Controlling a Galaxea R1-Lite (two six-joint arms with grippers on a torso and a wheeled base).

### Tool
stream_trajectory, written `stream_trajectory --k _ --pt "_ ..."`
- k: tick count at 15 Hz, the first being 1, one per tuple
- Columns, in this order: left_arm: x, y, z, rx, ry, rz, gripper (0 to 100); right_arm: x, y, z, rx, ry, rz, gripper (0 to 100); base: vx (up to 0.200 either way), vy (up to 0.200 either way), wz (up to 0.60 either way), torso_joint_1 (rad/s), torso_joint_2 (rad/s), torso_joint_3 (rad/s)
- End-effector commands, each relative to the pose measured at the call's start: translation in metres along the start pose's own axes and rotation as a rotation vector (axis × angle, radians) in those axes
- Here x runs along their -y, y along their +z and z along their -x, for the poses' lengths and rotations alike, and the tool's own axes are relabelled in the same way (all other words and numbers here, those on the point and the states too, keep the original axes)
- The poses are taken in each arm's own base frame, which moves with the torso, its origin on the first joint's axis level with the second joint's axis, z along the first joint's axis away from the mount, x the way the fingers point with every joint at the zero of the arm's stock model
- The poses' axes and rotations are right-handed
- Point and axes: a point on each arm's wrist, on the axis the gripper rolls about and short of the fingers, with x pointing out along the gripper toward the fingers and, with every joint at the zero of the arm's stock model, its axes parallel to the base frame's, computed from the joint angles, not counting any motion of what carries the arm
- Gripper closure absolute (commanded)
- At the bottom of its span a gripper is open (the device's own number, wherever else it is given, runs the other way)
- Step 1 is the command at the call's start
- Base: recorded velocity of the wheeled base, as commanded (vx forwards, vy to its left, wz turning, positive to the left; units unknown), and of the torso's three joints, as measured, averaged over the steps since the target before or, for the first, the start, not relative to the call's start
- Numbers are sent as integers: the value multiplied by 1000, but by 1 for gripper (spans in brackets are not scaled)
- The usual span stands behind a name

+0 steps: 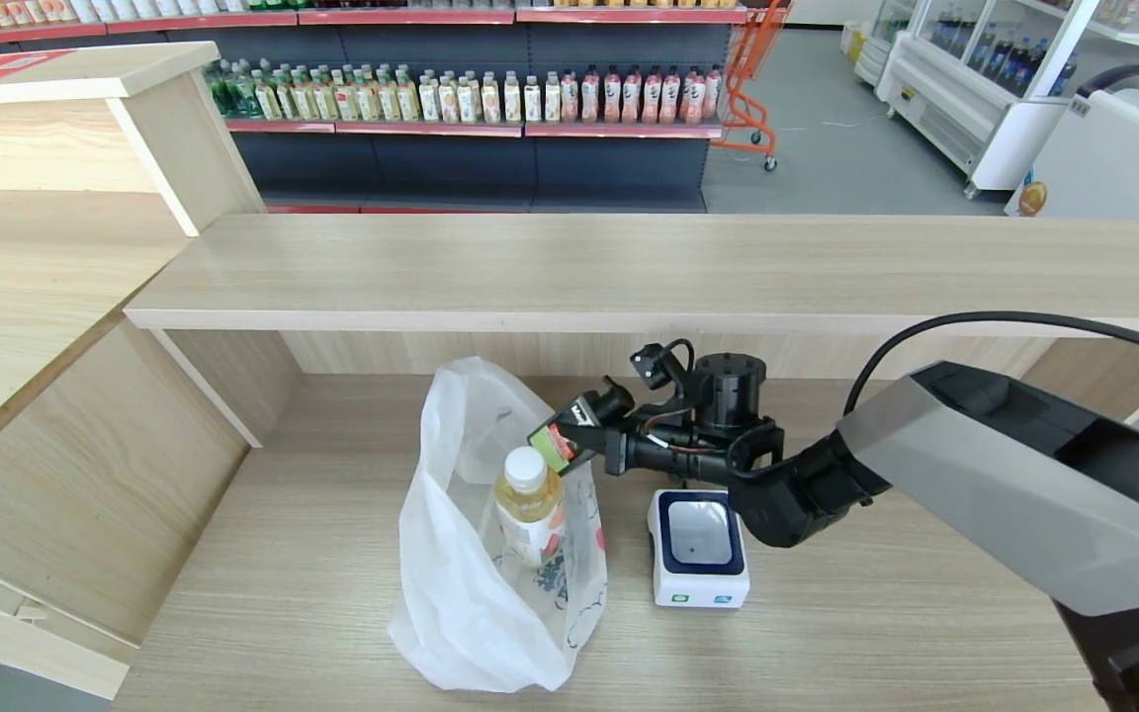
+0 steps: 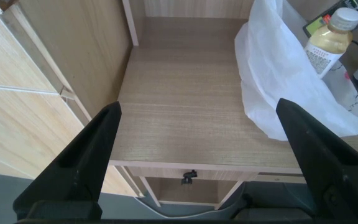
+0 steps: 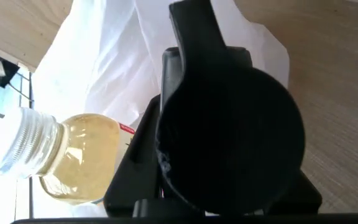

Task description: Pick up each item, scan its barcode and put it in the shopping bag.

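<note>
Right jaws clamp a packet (image 1: 556, 447); the bag (image 1: 451, 593) sits just below them. Left jaws stand apart. Likely bagging: lower, then release.

Thin glossy plastic bag (image 1: 451, 613) — matt wood-grain counter (image 1: 827, 653) — clear plastic bottle (image 1: 530, 509).

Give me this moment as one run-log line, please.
right gripper: shut on green packet, at shopping bag mouth | drink bottle: inside bag | scanner: beside bag | left gripper: open, empty

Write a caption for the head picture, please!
Right gripper holds a small pack over the bag, where a bottle stands, beside the scanner.
</note>
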Motion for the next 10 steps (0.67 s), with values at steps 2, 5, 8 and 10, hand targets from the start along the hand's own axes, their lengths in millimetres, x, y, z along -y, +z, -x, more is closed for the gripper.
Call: stream_trajectory --k 2,5,8,10 --pt "0 0 0 0 0 0 0 -1 -12 -6 -33 4 -2 100 0 0 0 0 0 0" --pt "0 0 0 0 0 0 0 9 -43 -11 -97 -10 97 100 0 0 0 0 0 0" --pt "0 0 0 0 0 0 0 11 -47 -16 -93 -5 123 100 0 0 0 0 0 0" --pt "0 0 0 0 0 0 0 8 -41 -19 -78 4 129 0 0 0 0 0 0 0"
